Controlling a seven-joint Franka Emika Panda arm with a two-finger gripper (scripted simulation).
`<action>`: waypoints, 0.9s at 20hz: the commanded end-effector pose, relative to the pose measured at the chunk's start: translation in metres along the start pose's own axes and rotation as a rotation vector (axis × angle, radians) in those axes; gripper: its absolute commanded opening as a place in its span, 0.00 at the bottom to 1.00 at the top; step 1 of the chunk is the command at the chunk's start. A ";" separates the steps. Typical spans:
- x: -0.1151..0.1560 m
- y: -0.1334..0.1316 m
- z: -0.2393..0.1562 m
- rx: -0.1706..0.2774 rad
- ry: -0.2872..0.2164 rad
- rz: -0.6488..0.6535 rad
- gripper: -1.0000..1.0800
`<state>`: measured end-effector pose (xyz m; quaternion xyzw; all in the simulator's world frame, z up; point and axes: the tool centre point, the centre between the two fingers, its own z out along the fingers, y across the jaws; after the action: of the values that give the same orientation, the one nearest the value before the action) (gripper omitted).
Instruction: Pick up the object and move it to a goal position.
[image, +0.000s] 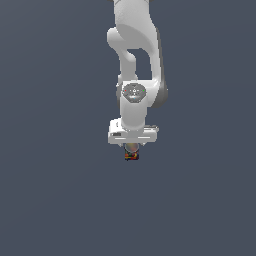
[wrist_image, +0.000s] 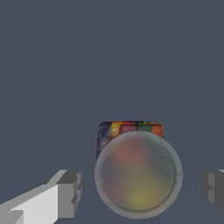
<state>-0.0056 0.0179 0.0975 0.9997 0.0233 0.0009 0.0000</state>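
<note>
Step in hand: I read this as the approach to the grasp, with the gripper (wrist_image: 139, 188) still above the can (wrist_image: 138, 173) and not yet closed on it.
Gripper state: in the wrist view I see the jaws spread, one finger (wrist_image: 69, 194) on each side of the can, with floor showing between each pad and the can's rim; nothing is clamped.
Can position: it stands upright below the two fingers, directly under the white gripper (image: 132, 146). In the exterior view its speckled label (image: 131, 155) shows just below the gripper body.
Centring: the can looks slightly nearer one finger than the other, though I judge it is well within the jaws' reach.
Next move: I would lower the open gripper further, close the jaws on the can's sides, check that it is held, then lift.
Goal position: I see no marker for it in either view, so I cannot say which way the carry goes.
Hard to make out: the can's grey top is blurred in the wrist view, and the farther finger is cut off at the frame edge. In the exterior view the fingertips are too small to separate from the can.
Surface contact: I cannot tell whether the can rests on the floor.
</note>
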 end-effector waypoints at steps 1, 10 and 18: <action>-0.001 0.000 0.013 0.000 -0.001 0.000 0.96; 0.000 0.000 0.039 0.000 -0.001 0.000 0.96; 0.000 0.000 0.039 0.000 -0.001 0.000 0.00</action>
<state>-0.0067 0.0182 0.0591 0.9997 0.0232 -0.0004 0.0000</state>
